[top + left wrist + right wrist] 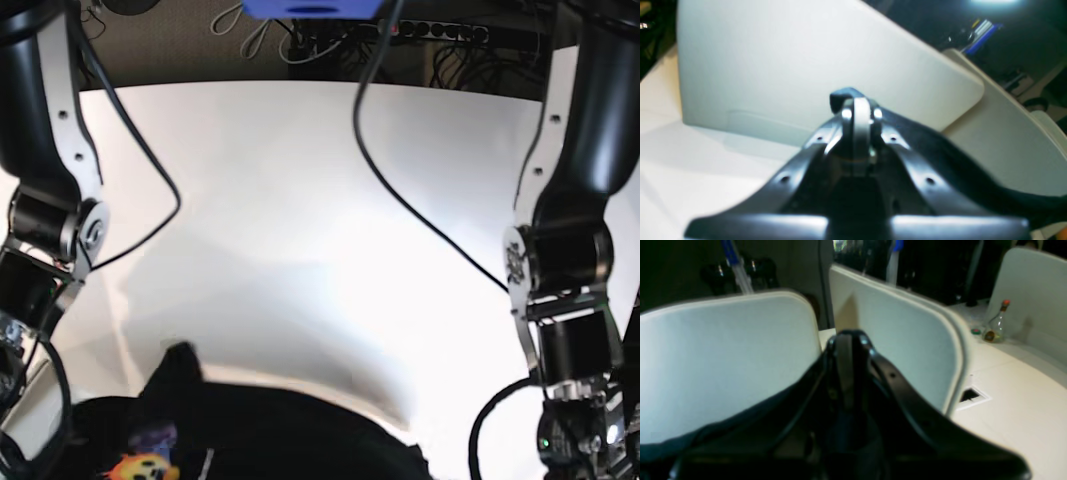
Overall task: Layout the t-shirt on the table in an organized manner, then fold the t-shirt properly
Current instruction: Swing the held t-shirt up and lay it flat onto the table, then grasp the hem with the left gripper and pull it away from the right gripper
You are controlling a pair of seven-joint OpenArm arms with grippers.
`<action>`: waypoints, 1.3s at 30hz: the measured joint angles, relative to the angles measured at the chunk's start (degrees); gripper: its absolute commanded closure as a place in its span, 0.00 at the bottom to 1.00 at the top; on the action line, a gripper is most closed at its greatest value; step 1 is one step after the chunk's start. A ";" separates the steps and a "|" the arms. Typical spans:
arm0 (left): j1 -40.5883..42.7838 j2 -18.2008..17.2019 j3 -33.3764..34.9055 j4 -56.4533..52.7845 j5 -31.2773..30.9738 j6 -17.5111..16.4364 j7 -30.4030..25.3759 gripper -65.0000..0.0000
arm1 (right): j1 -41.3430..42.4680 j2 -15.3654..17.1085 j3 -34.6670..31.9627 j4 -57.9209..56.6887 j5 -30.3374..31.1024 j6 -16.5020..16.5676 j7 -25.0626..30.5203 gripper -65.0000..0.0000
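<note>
Holding the t-shirt point(270, 430) up off the table point(320, 200) by 2 separate points looks like the reason both arms sit low at the near edge of the base view: a garment lifted at 2 places and pulled apart hangs flat, which makes it easier to lay out squarely before any fold. The left gripper point(858, 106) has its jaws pressed together on a fold of black cloth, a small tuft of which pokes out above the fingertips, while more fabric drapes away to the lower right of that view. The right gripper point(850, 338) is likewise closed, with dark cloth trailing off to the lower left of its view; the pinch itself is too dark to make out clearly, but the fabric runs right up to the closed jaws. In the base view the shirt is a wide black band along the bottom edge, spanning between the 2 arms, so its long axis as held runs side to side across the robot's front. A raised corner sticks up at that view's left, near an orange and purple print point(148, 455) and a small white label point(205, 462). Which end is collar and which is hem cannot be told for certain. The white tabletop beyond lies bare, ready to take the shirt.
</note>
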 measured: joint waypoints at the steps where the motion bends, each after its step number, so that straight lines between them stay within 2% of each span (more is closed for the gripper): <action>1: -0.15 0.00 0.00 0.02 0.00 -0.02 -0.02 1.00 | -0.42 0.04 0.00 2.12 0.04 0.00 -0.48 1.00; 4: 1.09 -0.31 -1.68 2.97 -0.55 -0.42 1.60 1.00 | -4.74 0.81 0.00 9.05 0.48 0.02 -1.40 1.00; 6: 4.26 -1.31 -3.91 5.86 -0.15 -0.26 0.87 1.00 | -11.13 0.90 0.61 13.07 0.17 0.00 -2.71 1.00; 8: 8.57 -2.23 -4.90 9.05 0.46 0.24 4.66 1.00 | -18.14 0.28 0.70 15.98 0.09 -0.09 -2.89 1.00; 12: 20.48 -0.74 -8.46 16.41 -0.26 -0.55 9.20 1.00 | -30.64 -5.88 0.22 20.35 1.03 0.02 -3.32 1.00; 18: 40.94 -1.05 -13.73 27.34 0.09 -0.24 10.47 1.00 | -48.46 -13.68 0.68 22.16 0.31 0.02 5.38 1.00; 22: 52.09 -0.90 -15.34 29.77 -5.62 -0.94 10.62 1.00 | -56.81 -15.76 -0.07 22.10 0.72 0.22 9.44 1.00; 25: 56.50 -1.07 -18.12 28.44 -6.43 -0.63 10.16 1.00 | -61.59 -16.94 0.20 21.05 0.50 0.02 12.17 1.00; 31: 54.69 0.96 -17.86 18.23 -6.29 -0.61 9.92 0.99 | -66.99 -17.44 -0.04 20.33 0.66 0.00 13.33 1.00; 39: 38.01 1.44 -17.92 -2.80 -6.29 -0.20 9.29 0.92 | -70.75 -16.15 0.17 18.97 0.63 0.02 13.46 1.00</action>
